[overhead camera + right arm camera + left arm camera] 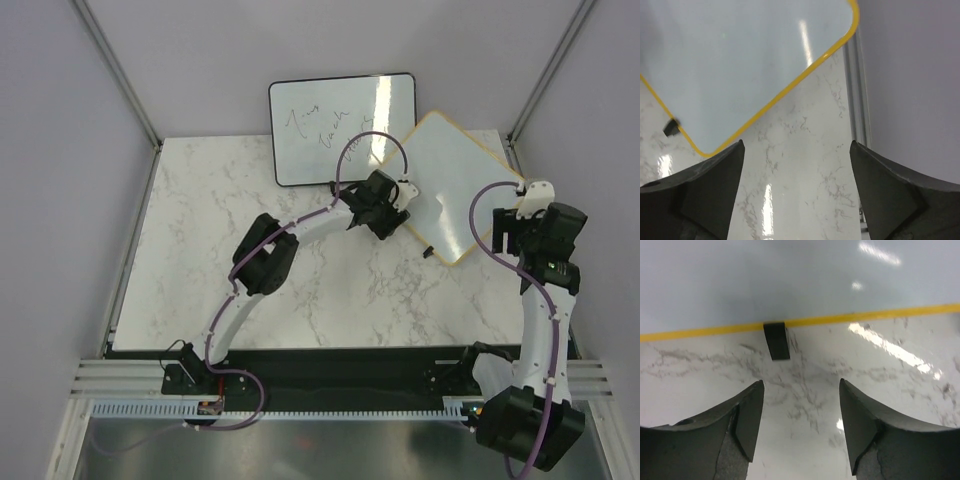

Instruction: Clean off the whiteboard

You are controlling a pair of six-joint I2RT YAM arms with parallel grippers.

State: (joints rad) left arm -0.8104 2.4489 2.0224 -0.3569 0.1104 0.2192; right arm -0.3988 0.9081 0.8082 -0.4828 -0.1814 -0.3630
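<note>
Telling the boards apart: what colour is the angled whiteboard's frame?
Yellowish tan; the whiteboard shows best in right wrist view.

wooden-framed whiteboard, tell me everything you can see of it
The whiteboard is a rectangle with rounded corners, a thin light tan frame that looks yellow in the wrist views, and small black feet poking out under its edge. Its glossy white face looks blank, only glare on it. It lies face up on the marble table, far right, turned like a diamond. Its far-left edge meets a corner of the black-framed board; contact is unclear. The left gripper and right gripper are open beside it, neither holding it.
</note>
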